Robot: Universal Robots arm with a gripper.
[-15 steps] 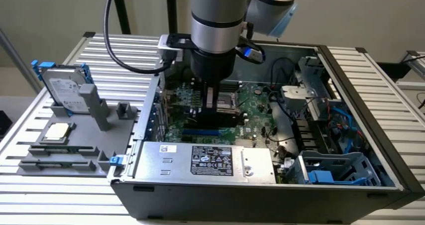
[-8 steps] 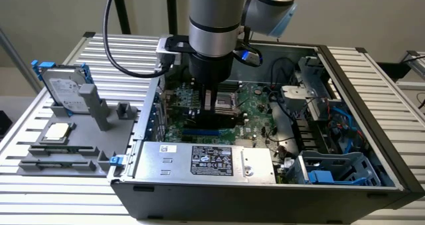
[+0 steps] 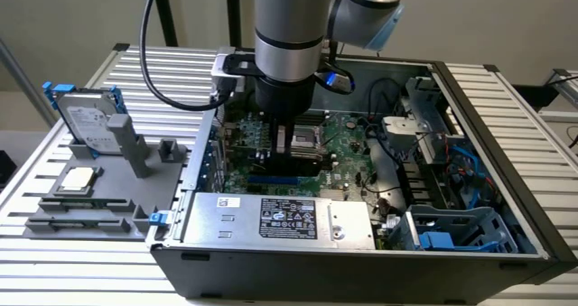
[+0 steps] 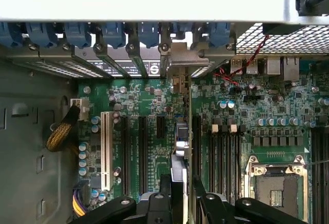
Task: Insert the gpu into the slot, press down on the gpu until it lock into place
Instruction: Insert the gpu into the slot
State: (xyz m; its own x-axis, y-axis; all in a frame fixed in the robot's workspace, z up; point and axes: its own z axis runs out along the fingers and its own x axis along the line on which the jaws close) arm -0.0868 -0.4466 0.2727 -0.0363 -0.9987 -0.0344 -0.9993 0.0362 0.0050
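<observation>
Black against the green motherboard [image 3: 350, 135]: clamps the gpu [image 4: 178, 175] on both faces in the pincer [image 4: 181, 184], card upright, seen edge-on from the wrist. Holds it inside the open computer case [image 3: 361, 275] lying across the middle of the table [image 3: 81, 279], low over the board, in line with the blue slot [image 3: 271, 181], touching or just above it; cannot tell whether seated. Points the card's metal bracket [image 4: 177, 59] at the case's rear wall.

The slot [image 3: 271, 181] is partly hidden by the gpu [image 3: 312, 160] and the hand [image 3: 289, 161]; the label [image 3: 287, 219] cannot be read.
</observation>
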